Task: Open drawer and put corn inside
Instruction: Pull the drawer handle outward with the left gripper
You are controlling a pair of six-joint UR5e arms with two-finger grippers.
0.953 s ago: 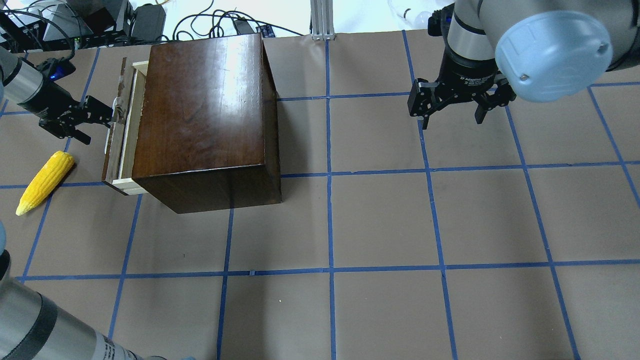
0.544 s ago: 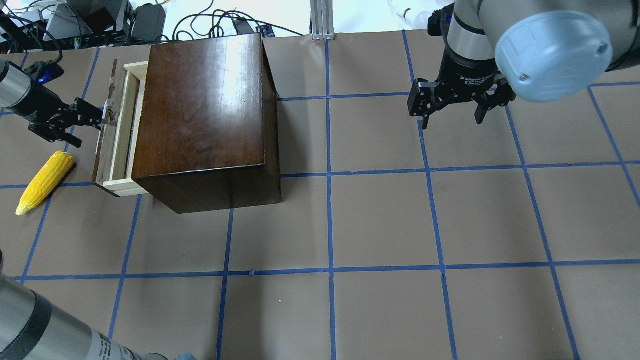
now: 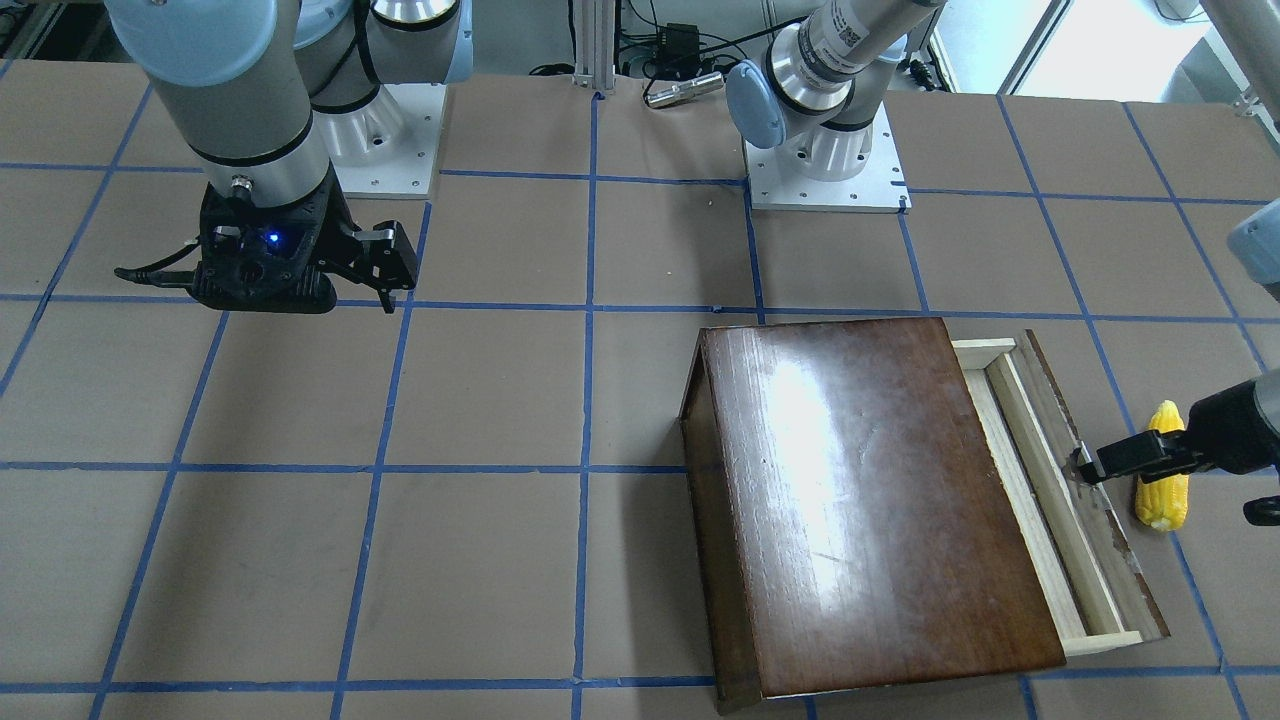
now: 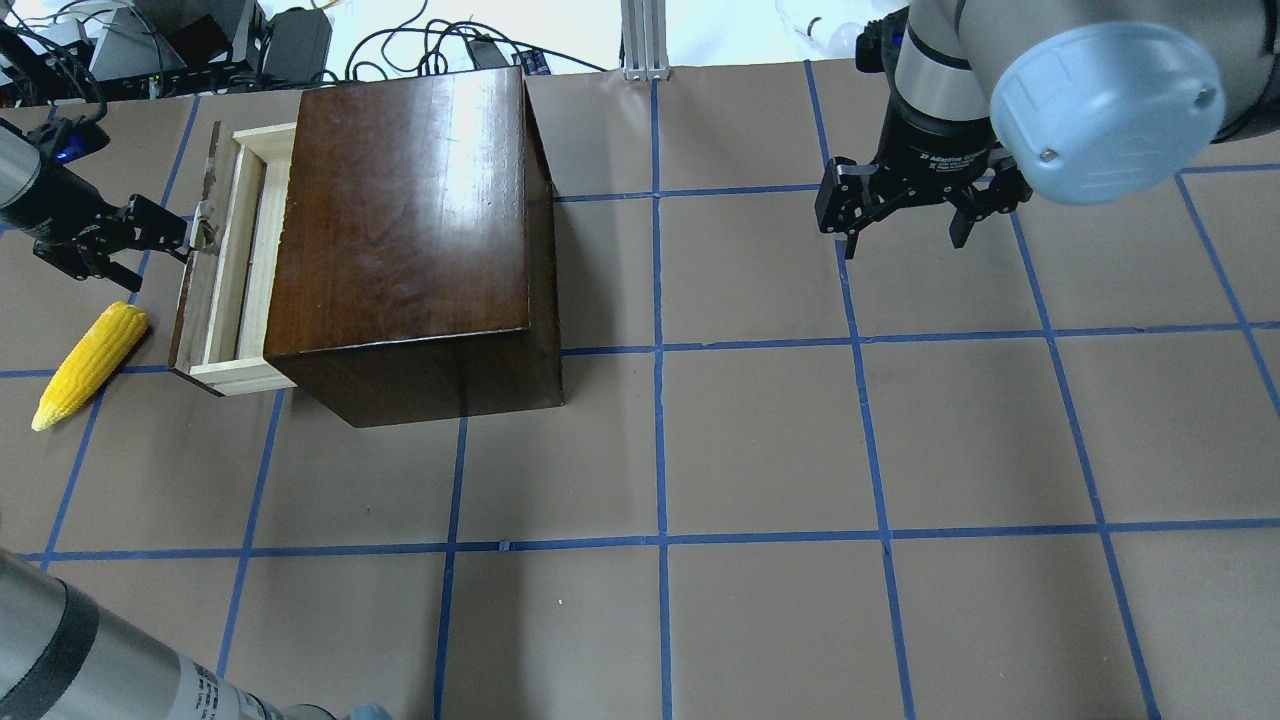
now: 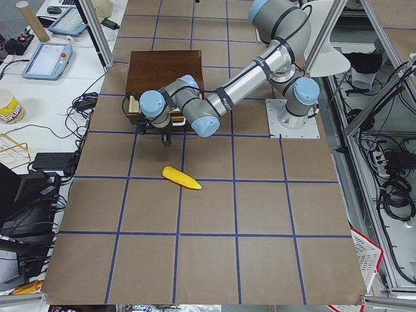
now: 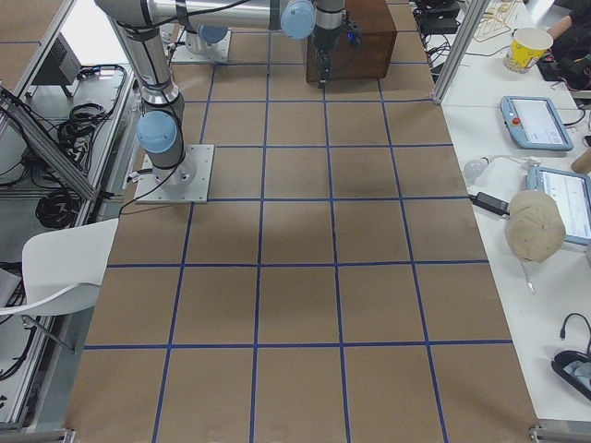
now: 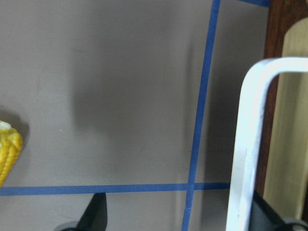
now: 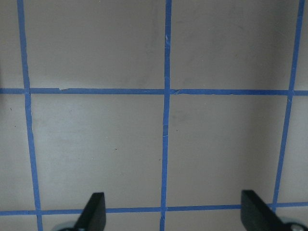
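The drawer stands partly out of its box, with the corn on the bench near its front. The left claw, spread apart, hooks the pull. Hauling further could sweep the front panel into the corn or drag the unheld box. The right claw hangs apart, well away

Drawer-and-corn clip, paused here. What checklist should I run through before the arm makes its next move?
1. Grip: the left hand is open, with one finger hooked behind the pull: ok.
2. Opening: the drawer shows only a narrow strip of tray, hardly wider than the corn: probably not ok.
3. Pull path: the corn's blunt end lies close to the front panel, not touching it: cannot tell.
4. Corn access: it lies free on the table: ok.
5. Other arm: the right hand is open, empty and far from the box: ok.
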